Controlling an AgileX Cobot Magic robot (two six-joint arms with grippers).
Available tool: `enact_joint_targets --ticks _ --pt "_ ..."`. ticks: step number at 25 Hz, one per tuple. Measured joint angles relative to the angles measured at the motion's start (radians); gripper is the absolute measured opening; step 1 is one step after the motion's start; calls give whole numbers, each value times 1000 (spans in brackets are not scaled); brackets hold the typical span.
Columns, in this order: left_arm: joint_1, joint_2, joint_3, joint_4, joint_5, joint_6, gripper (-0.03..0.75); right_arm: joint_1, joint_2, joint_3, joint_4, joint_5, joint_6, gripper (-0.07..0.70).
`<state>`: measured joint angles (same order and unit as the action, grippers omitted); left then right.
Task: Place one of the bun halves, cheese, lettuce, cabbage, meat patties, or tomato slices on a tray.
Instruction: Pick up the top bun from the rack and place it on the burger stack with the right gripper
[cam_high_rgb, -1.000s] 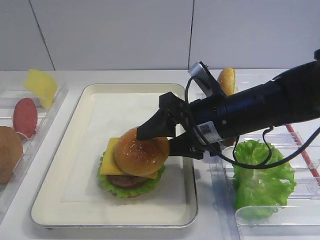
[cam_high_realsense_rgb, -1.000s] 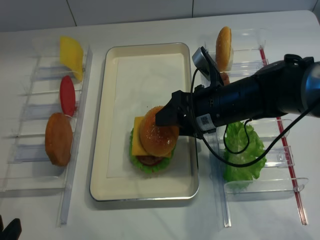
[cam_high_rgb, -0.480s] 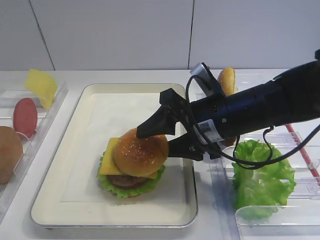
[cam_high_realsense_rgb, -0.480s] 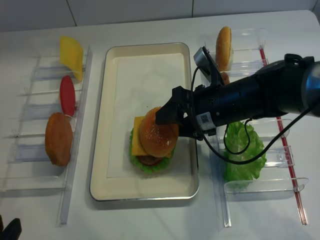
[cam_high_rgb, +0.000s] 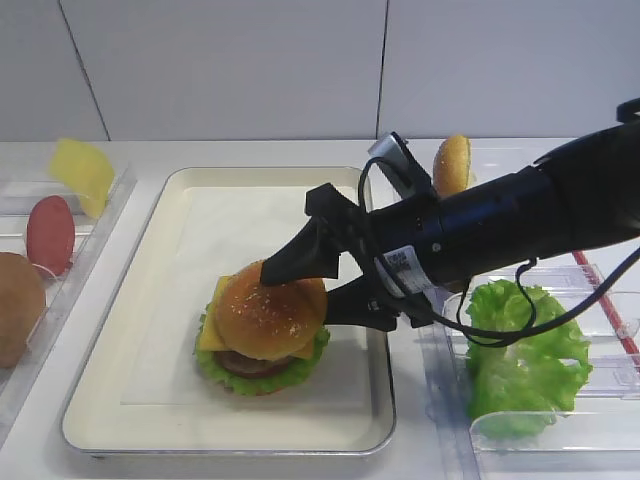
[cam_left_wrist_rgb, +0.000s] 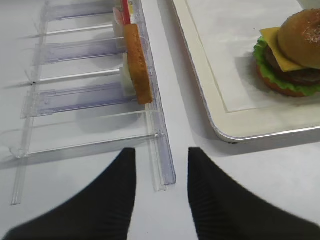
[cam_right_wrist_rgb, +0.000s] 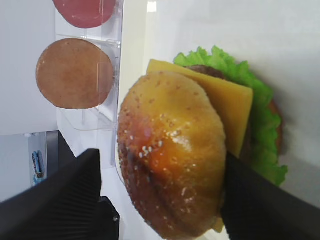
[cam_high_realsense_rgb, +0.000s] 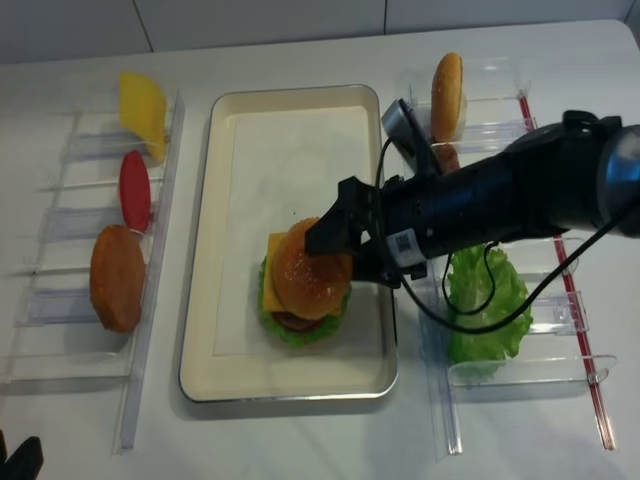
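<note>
A stacked burger stands on the silver tray. From the bottom it is a bun base, lettuce, a meat patty, cheese and a glossy sesame bun top. My right gripper reaches in from the right and straddles that bun top. It is open: one finger touches the bun's edge and a gap shows at the other finger. My left gripper is open and holds nothing. It hovers low over the table by the end of the left rack.
The clear left rack holds a cheese slice, a tomato slice and a bun half. The right rack holds another bun half and loose lettuce. My right arm lies over the tray's right rim.
My right gripper has shifted a little left and lower. The bun top moved with it and now sits more level on the cheese.
</note>
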<state>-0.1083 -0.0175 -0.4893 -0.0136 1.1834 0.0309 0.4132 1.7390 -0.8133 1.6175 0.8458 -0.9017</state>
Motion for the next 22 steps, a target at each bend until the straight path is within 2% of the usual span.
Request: enact_joint_targets --ticks 11,22 --pt "0 0 0 0 0 0 251 4 0 -48 -8 -33 28 515" --pt "0 0 0 0 0 0 251 12 2 -50 -49 -43 57 514"
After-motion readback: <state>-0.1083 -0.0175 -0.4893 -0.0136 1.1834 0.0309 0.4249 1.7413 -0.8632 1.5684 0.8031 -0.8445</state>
